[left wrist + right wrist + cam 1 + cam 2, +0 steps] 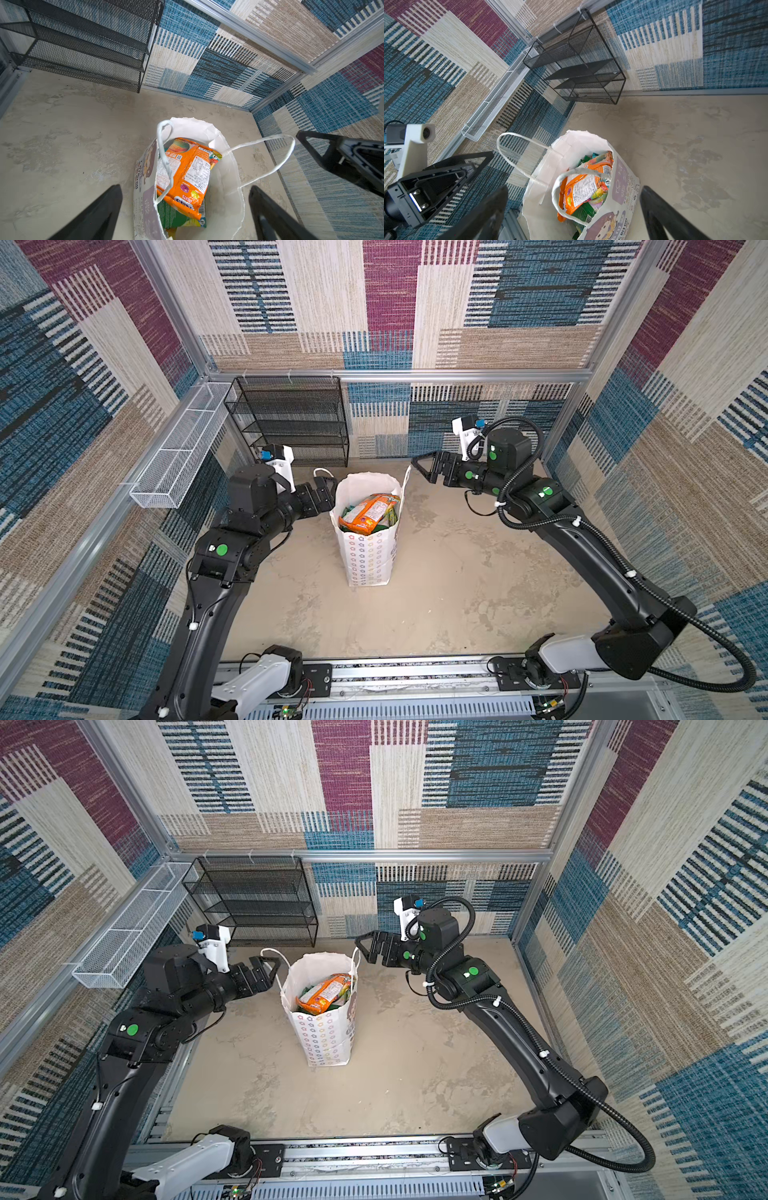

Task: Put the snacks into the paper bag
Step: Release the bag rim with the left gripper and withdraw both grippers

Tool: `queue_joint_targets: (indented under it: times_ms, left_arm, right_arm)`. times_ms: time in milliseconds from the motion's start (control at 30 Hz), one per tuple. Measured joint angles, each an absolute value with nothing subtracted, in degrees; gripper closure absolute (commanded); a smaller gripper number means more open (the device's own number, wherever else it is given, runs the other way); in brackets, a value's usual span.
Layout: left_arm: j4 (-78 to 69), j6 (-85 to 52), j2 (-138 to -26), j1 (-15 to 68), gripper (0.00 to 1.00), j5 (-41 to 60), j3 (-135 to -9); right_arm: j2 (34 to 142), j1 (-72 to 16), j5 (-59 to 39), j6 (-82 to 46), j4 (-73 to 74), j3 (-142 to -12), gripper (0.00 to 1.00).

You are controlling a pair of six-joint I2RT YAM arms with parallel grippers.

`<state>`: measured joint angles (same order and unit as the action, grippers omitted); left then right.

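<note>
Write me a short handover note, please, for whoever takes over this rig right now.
Left gripper: open, empty, beside the paper bag at its rim.
Right gripper: open, empty, raised at the bag's other side, near a cord handle.
Bag: upright mid-table, mouth open.
Snacks: inside the bag; an orange packet lies on top, with a green packet under it.
Done: no packet shows on the table, the black rack or the white basket.
Left: probably nothing to load, but the lower packets are hidden, so the count is unchecked.
</note>
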<state>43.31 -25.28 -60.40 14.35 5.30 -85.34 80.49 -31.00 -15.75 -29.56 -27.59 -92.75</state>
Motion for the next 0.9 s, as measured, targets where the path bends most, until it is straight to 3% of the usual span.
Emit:
queue_joint_targets:
  times_ms: [333, 633, 767, 900]
  left_arm:
    - [46.4, -25.4, -57.4, 13.1, 0.01, -9.9, -85.7]
    - [47.8, -32.0, -64.4, -0.7, 0.01, -13.1, -79.3]
    - [43.3, -35.4, -64.7, -7.8, 0.01, -11.5, -70.1]
    - [35.0, -36.5, -63.3, -9.5, 0.01, -13.1, -58.2]
  right_arm:
    - [78.2, -28.0, 0.6, -24.7, -26.2, -95.6, 0.0]
    - [76.5, -10.0, -1.1, -27.9, -17.2, -79.5, 0.0]
    - [75.9, -4.8, -2.2, -29.6, -11.8, -71.2, 0.0]
    - [75.5, -3.6, -2.1, -29.0, -4.9, -62.4, 0.0]
